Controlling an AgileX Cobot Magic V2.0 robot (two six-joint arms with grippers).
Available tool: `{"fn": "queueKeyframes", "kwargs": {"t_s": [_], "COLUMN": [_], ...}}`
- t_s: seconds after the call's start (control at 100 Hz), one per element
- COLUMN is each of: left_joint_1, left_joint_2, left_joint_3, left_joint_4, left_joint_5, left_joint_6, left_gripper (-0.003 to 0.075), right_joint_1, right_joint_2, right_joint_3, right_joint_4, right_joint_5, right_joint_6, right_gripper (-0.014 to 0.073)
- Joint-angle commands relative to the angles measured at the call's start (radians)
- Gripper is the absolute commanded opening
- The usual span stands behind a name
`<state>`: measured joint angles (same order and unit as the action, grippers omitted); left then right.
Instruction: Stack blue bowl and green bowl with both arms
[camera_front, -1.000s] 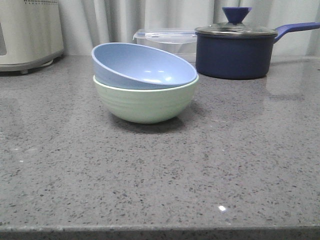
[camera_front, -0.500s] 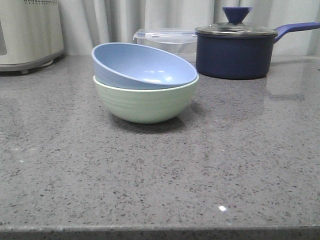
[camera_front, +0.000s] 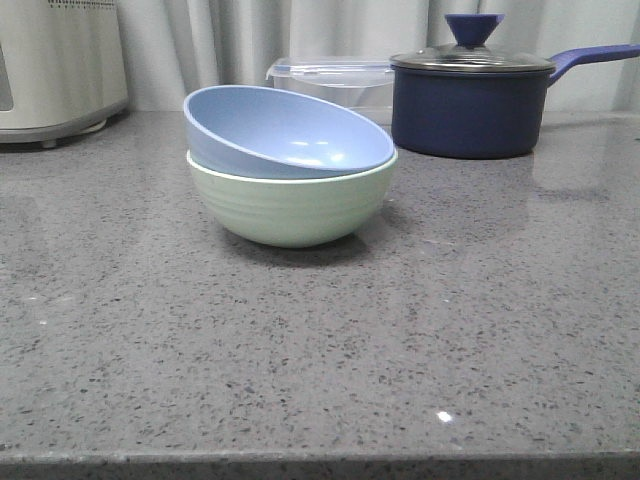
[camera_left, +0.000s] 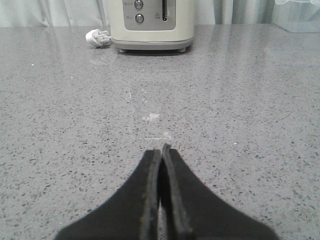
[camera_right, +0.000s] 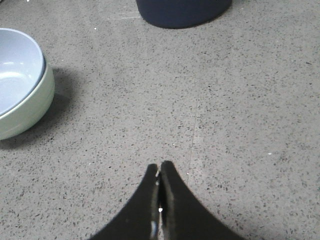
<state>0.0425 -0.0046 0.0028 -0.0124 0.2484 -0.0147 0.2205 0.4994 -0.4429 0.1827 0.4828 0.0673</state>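
Already the blue bowl (camera_front: 285, 130) sits tilted inside the green bowl (camera_front: 292, 205).

Pale blue bowl (camera_front: 285, 130), mint-green bowl (camera_front: 292, 205), speckled grey countertop (camera_front: 320, 350).

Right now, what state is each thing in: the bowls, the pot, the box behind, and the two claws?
blue bowl: nested in the green bowl, tilted, empty.
green bowl: upright on the counter, holding the blue bowl.
saucepan: lid on, upright.
clear plastic container: lid on.
left gripper: shut, holding nothing.
right gripper: shut, holding nothing, apart from the bowls.
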Motion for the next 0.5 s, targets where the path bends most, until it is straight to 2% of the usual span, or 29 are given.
{"fn": "queueKeyframes", "kwargs": {"t_s": [0.0,0.13,0.28,0.49], "left_joint_1": [0.0,0.0,0.0,0.0], "left_joint_2": [-0.034,-0.034,-0.034,-0.034], "left_joint_3": [0.04,0.04,0.04,0.04], "left_joint_4": [-0.001,-0.001,-0.001,-0.001], "left_joint_5": [-0.075,-0.075,-0.075,-0.075], "left_joint_6": [-0.006,-0.006,-0.006,-0.006], "left_gripper": [-0.002,-0.002,-0.002,-0.002], "right_joint_1": [-0.005,-0.025,-0.095,-0.164], "right_joint_2": [0.0,-0.012,-0.034,-0.088], "right_joint_3": [-0.027,-0.027,-0.02,0.075], "right_joint_4": [-0.006,-0.006,-0.043,-0.078], "right_joint_5": [-0.07,-0.07,-0.095,-0.239], "right_joint_6": [-0.007,-0.007,-0.007,-0.007], "right_gripper": [-0.0081,-0.0081,-0.0081,-0.0081]}}
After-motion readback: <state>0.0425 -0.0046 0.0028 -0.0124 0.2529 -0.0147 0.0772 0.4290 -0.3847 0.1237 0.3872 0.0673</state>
